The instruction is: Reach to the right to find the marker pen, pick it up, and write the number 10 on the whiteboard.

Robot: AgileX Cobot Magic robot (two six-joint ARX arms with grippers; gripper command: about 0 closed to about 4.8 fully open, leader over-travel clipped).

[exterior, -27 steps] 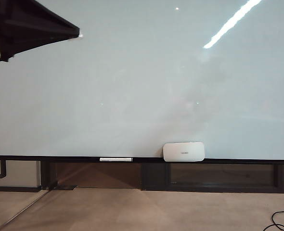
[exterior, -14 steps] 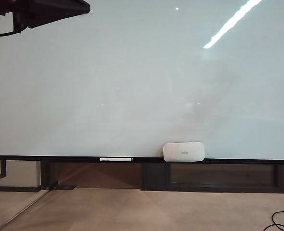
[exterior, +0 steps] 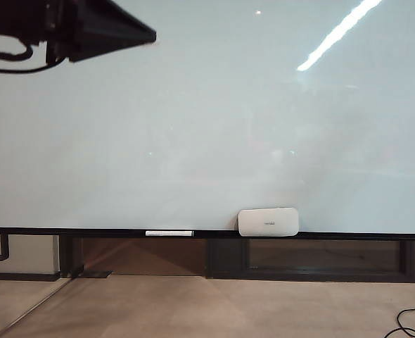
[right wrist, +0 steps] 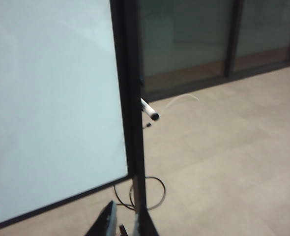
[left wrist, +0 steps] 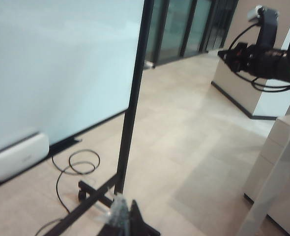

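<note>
The whiteboard [exterior: 214,127] fills the exterior view, and no number 10 is in view on it. The marker pen [right wrist: 149,110], white with a black end, sticks out from the board's black side post [right wrist: 132,123] in the right wrist view. My right gripper [right wrist: 126,220] sits well below and short of the pen, open by a narrow gap with nothing in it. My left gripper [left wrist: 125,209] is held high in front of the board, its fingers together. My left arm [exterior: 88,28] shows as a black wedge at the board's top left.
A white eraser [exterior: 268,222] rests on the bottom rail [exterior: 334,236], also in the left wrist view [left wrist: 17,157]. A white stick [exterior: 169,233] lies on the rail. Cables [left wrist: 78,164] loop on the floor by the wheeled stand foot. Another black arm [left wrist: 255,56] is over a white cabinet.
In the exterior view the black arm at the top left has swung rightward, and its tip now reaches further across the board. Board, eraser and stick are unmoved.
</note>
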